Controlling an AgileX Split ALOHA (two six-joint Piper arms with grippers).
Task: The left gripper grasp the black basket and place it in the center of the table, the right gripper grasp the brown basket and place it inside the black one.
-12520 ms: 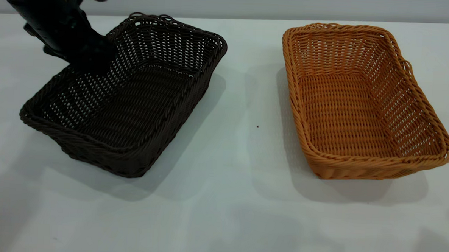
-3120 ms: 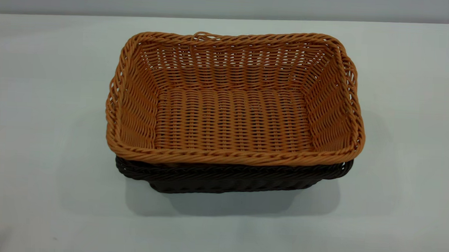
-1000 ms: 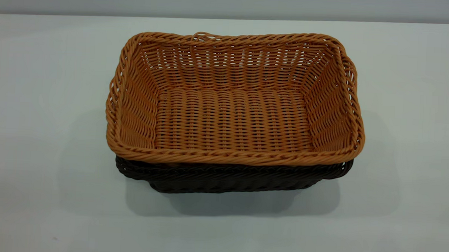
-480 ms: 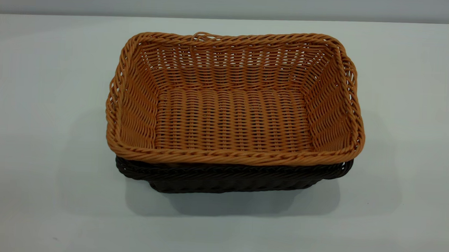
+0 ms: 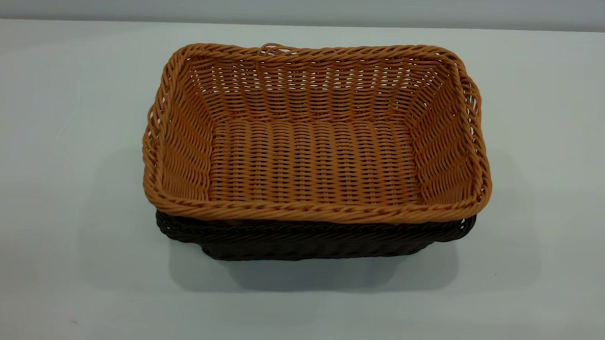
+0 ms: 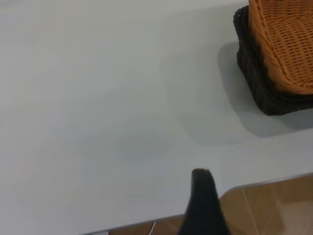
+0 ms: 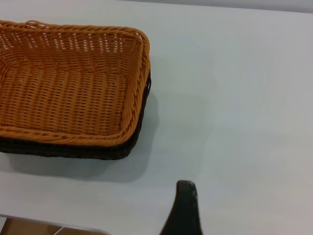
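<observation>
Brown basket (image 5: 315, 160) nested inside the black basket (image 5: 309, 242), both near the middle of the table (image 5: 55, 103). In the exterior view only the black basket's near rim, a strip of its near wall and a bit of rim at the right corner show below the brown rim; the rest is hidden by the brown basket. A small loop of weave stands up from the brown basket's far rim.

Left wrist view: one corner of the stack, cut off by the frame edge, with the brown basket (image 6: 286, 44) sitting above the black basket's (image 6: 254, 73) dark wall. A single dark finger (image 6: 203, 205) of the left gripper shows over the table (image 6: 98, 98) edge, well apart from the baskets and holding nothing; its opening cannot be told.

Right wrist view: most of the brown basket (image 7: 68, 88), the black basket (image 7: 73, 149) as a thin band beneath. One dark finger (image 7: 185, 210) of the right gripper, likewise clear of the baskets; opening cannot be told.
</observation>
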